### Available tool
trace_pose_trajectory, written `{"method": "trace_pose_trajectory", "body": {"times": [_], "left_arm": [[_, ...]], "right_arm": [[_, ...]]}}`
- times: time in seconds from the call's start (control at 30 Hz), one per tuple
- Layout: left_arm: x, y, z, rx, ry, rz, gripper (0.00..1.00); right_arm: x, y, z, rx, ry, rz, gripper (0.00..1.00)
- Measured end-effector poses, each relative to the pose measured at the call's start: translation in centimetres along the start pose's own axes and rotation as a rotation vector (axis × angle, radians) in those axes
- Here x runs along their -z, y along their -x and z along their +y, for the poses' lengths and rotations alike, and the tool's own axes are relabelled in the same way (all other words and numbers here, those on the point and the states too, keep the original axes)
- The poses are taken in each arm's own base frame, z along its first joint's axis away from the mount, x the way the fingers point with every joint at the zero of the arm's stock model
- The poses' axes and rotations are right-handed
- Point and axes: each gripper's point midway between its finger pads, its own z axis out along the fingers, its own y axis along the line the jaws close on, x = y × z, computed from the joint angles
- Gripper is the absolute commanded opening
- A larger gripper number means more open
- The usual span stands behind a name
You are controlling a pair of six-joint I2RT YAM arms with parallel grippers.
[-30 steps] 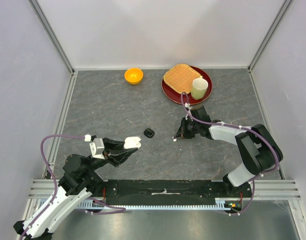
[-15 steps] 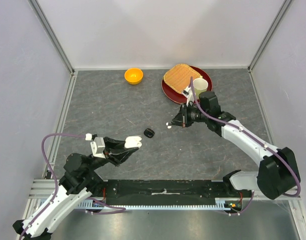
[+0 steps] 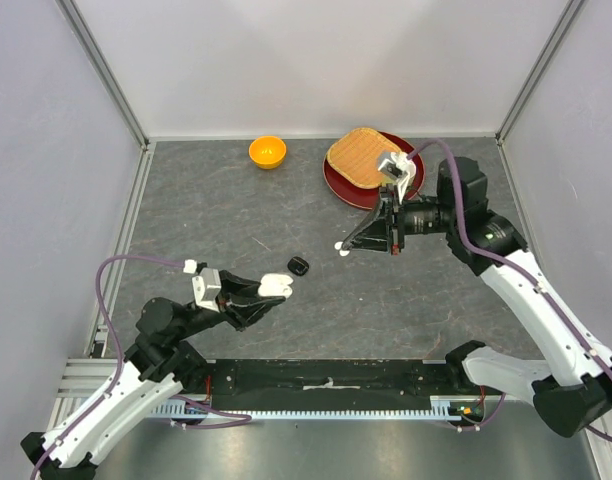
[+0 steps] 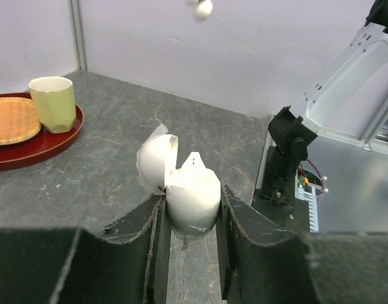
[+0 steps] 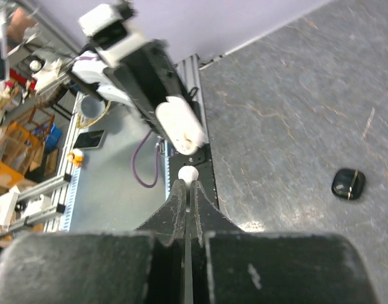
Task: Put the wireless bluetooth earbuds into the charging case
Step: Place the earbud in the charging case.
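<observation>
Earbud (image 3: 343, 249): one white bud is pinched at the very tip of the right end effector (image 3: 348, 246). It hangs in the air at the centre of the overhead view, well above the tabletop (image 3: 226, 215).

A red tray (image 3: 338, 186) at upper right and an orange bowl (image 3: 267, 151) at upper centre sit well apart from the work and play no part in this step.

At lower left, the left end effector (image 3: 256, 300) is clenched on the white case (image 3: 273, 286). It holds the case off the tabletop with the lid open and the mouth turned toward the other arm, probably so the earbud can be brought straight into it. A black case (image 3: 299, 266) lies on the tabletop between the two arms, touched by neither.

The tip-only grip leaves most of the earbud exposed for seating. A gap remains between it and the white case, so insertion is not yet done.
</observation>
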Motion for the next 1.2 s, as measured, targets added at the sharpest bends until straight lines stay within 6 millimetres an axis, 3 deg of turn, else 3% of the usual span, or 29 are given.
{"method": "trace_pose_trajectory", "body": {"times": [0.23, 0.33, 0.67, 1.2], "left_arm": [[-0.8, -0.1, -1.0, 0.023, -0.075, 0.01, 0.02], [-1.1, -0.1, -1.3, 0.03, -0.104, 0.012, 0.02], [-1.7, -1.0, -2.6, 0.077, -0.204, 0.054, 0.02], [-1.9, -1.1, -3.3, 0.095, -0.248, 0.068, 0.02]], "right_arm": [[0.5, 1.1, 7.9, 0.18, 0.178, 0.032, 0.0], [0.1, 0.7, 9.5, 0.203, 0.229, 0.054, 0.0], [-3.6, -1.8, 8.7, 0.143, 0.233, 0.158, 0.0], [-7.7, -4.8, 9.1, 0.162, 0.213, 0.263, 0.0]]}}
